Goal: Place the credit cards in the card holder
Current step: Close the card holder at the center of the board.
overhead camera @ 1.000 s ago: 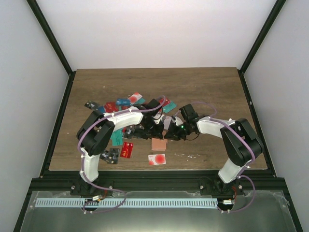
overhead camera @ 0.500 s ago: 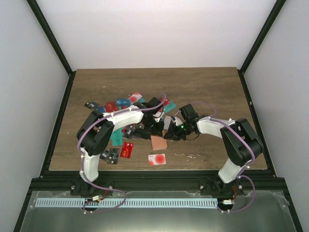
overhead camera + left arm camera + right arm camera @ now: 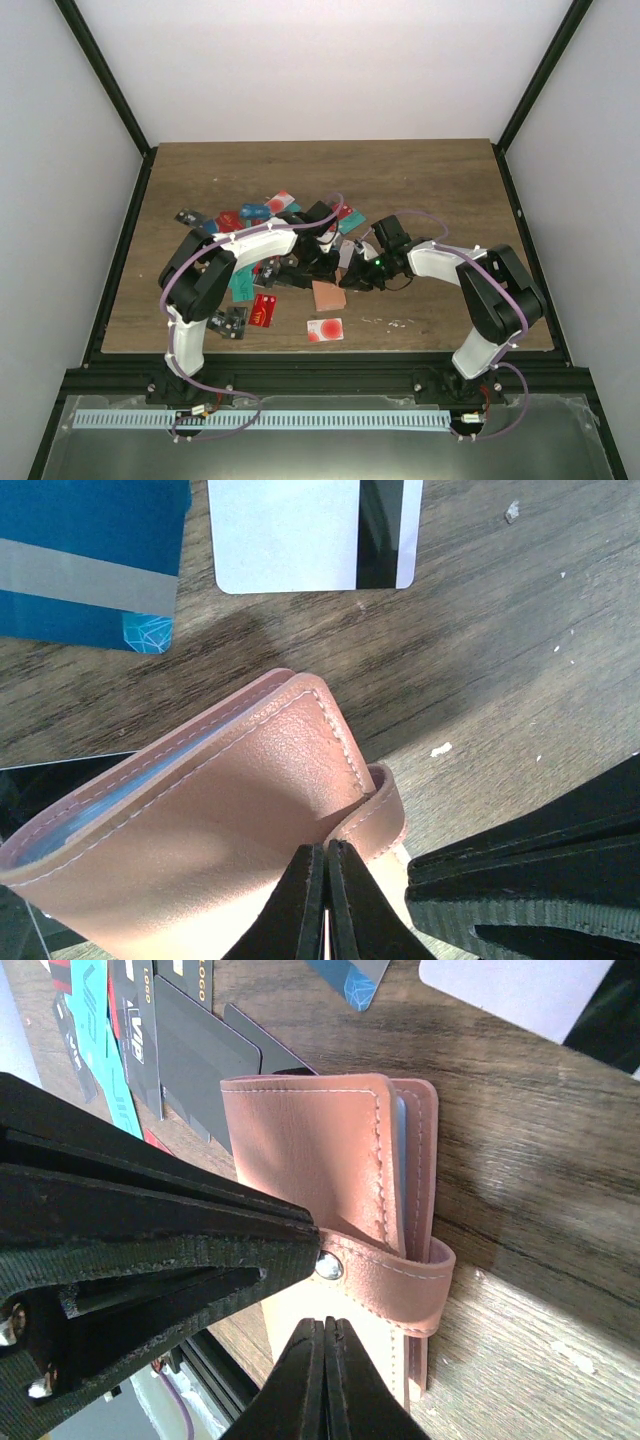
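Currently the left gripper is pinching the strap edge of the card holder, its fingers pressed almost flat together with a pink sliver between them. Meanwhile the right gripper is sitting with fingers pressed together and tips on the holder's paler flap; can't tell if it's gripping anything. Holder is lying on the table between both grippers, with loose credit cards lying just beside it.
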You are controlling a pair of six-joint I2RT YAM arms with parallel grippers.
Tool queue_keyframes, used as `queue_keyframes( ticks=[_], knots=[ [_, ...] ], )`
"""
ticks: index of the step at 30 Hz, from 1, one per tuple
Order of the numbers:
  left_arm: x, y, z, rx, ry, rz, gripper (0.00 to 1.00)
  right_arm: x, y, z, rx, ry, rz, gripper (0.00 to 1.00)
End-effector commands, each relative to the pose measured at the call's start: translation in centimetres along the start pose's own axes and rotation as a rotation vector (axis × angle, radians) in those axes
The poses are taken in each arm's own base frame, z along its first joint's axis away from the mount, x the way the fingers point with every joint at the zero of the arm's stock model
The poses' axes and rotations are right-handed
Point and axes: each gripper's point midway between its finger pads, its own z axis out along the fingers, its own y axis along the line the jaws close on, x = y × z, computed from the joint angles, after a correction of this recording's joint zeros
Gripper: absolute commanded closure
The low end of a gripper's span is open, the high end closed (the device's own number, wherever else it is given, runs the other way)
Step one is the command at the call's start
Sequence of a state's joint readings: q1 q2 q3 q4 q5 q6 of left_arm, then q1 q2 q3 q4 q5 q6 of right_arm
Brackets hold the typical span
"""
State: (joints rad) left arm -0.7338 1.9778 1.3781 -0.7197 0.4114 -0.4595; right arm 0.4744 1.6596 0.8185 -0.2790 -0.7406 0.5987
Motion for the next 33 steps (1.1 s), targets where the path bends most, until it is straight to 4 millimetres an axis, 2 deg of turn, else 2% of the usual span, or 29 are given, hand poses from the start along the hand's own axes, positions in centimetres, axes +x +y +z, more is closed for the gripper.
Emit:
queue_keyframes(
  ticks=[1, 12, 21, 33],
  knots=[
    [0.4, 0.4, 0.0, -0.024, 0.004, 0.007, 0.96, -0.3, 0.5, -0.2, -0.020, 0.002, -0.018, 0.99],
    [1.0, 1.1, 0.0, -0.045, 0.011, -0.006, 0.96, -0.9, 0.8, 0.3, -0.030, 0.012, -0.010, 0.99],
    [0.6, 0.0, -1.4, -0.022, -0.019, -0.007, 0.96, -1.1, 0.9, 0.5, -0.027, 0.016, -0.005, 0.99],
    [2.0, 0.5, -0.1, 0.005, 0.016, -0.023, 0.96, -1.6, 1.2, 0.9, -0.032, 0.017, 0.000, 0.99]
  ],
)
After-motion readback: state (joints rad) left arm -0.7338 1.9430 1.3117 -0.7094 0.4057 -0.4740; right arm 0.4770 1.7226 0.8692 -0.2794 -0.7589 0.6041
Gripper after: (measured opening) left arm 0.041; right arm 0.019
